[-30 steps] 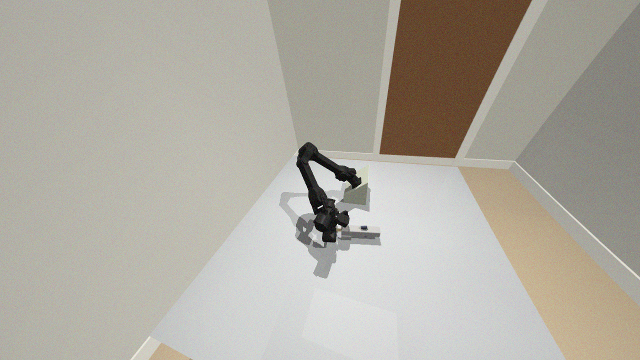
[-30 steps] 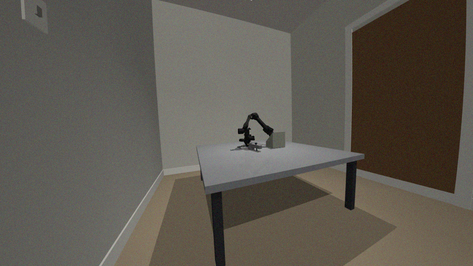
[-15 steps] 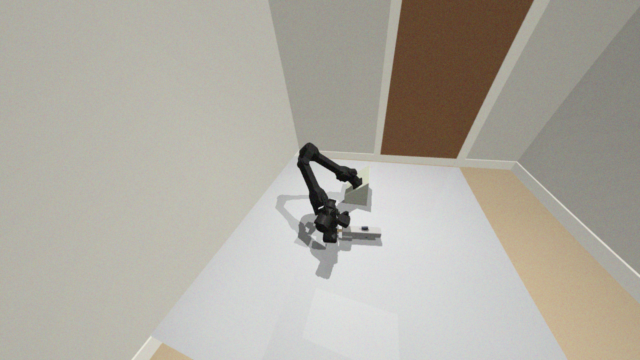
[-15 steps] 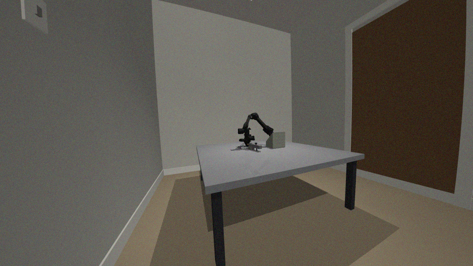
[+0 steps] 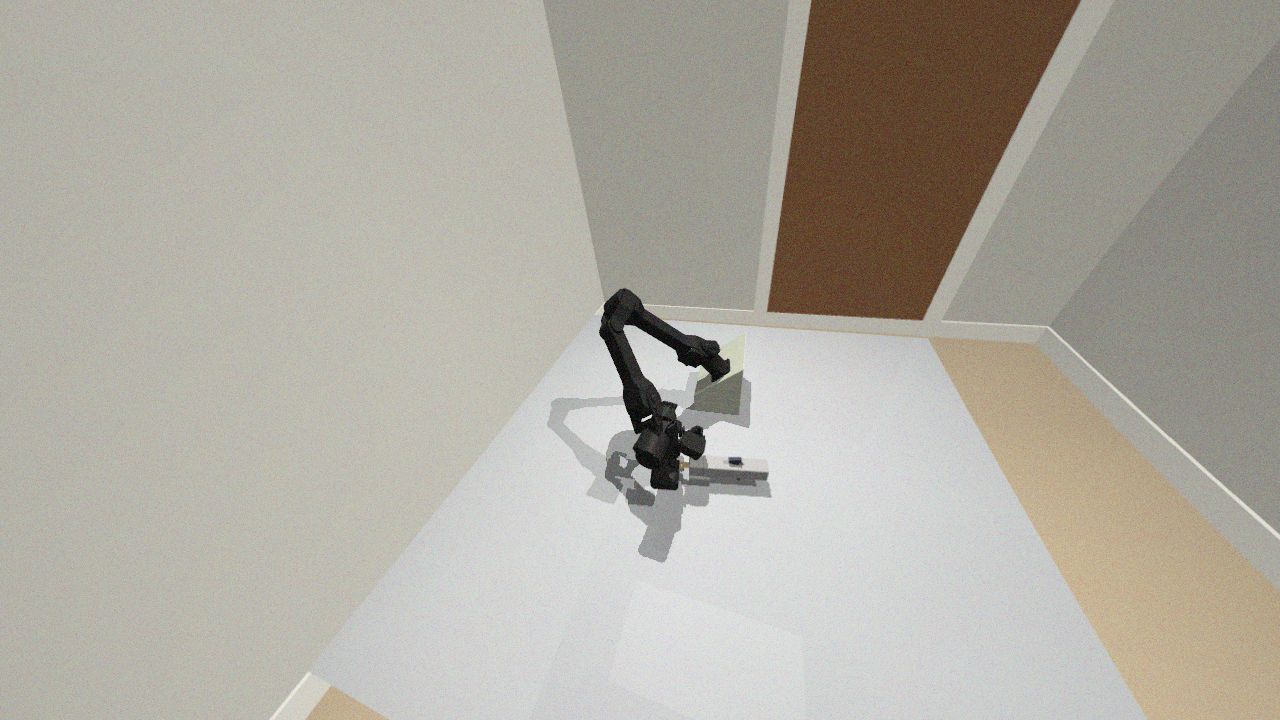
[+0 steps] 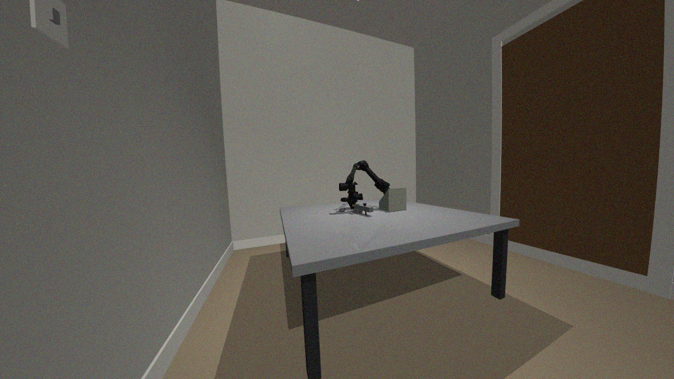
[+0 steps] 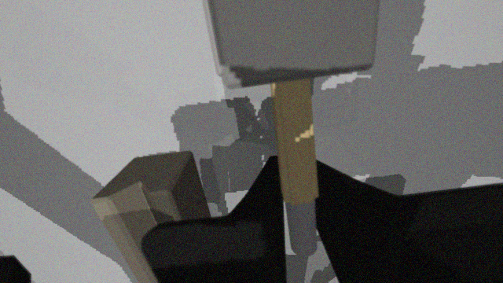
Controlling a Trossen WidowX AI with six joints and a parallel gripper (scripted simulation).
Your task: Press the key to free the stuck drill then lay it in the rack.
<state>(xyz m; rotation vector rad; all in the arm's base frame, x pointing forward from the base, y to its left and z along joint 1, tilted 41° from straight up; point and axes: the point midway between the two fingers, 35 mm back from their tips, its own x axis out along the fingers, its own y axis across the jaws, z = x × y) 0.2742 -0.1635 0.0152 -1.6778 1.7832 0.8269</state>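
An ochre drill sticks out of a grey housing block on the table. My gripper is shut on the drill's free end, low over the table. A small dark key sits on top of the block. The drill's far end is hidden inside the block. A tan rack lies just left of my fingers in the wrist view; in the top and exterior views my arm hides it.
A pale wedge-shaped box stands behind the block, where the arm is mounted. Walls rise close behind and to the left of the table.
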